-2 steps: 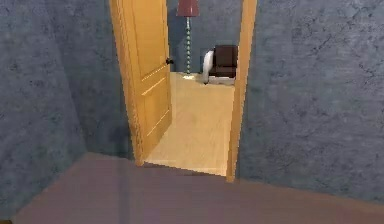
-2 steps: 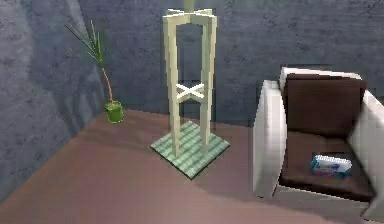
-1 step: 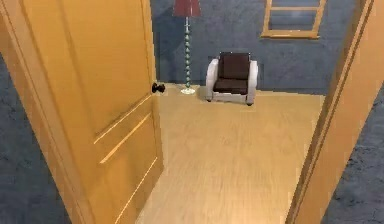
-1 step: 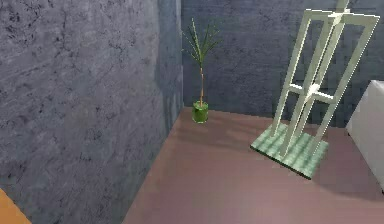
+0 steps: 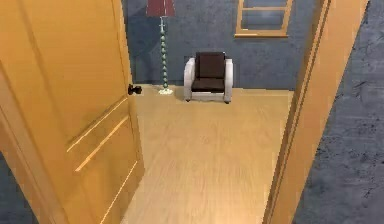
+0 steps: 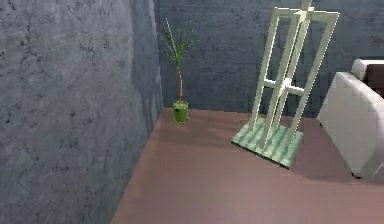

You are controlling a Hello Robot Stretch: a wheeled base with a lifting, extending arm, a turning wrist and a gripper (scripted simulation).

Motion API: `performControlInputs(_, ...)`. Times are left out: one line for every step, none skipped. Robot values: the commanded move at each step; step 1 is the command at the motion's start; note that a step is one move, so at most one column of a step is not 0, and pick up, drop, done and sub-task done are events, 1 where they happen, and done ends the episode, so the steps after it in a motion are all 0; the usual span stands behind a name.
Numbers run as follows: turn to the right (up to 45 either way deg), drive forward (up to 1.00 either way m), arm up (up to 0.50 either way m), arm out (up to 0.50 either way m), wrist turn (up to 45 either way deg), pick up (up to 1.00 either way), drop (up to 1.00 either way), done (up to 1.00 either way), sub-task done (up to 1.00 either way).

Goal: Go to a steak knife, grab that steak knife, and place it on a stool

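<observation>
In the forward view, the door (image 5: 70,110) stood swung inward at 9 o'clock, leaving the way open onto a pale wood floor (image 5: 210,150); an armchair (image 5: 209,77) sat backed against the blue wall (image 5: 290,55) at 12. In the arm side view, a potted plant (image 6: 179,75) was tucked into the corner at 11, with a pale rack (image 6: 285,80) at 1 and a white sofa (image 6: 350,120) at 3. Where the steak knife lay, and the gripper's state, could not be told
</observation>
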Motion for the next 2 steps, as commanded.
performControlInputs(0.0,0.50,0.00,0.00,0.0,0.00,0.00,0.00,0.00)
performControlInputs(0.0,0.35,0.00,0.00,0.0,0.00,0.00,0.00,0.00)
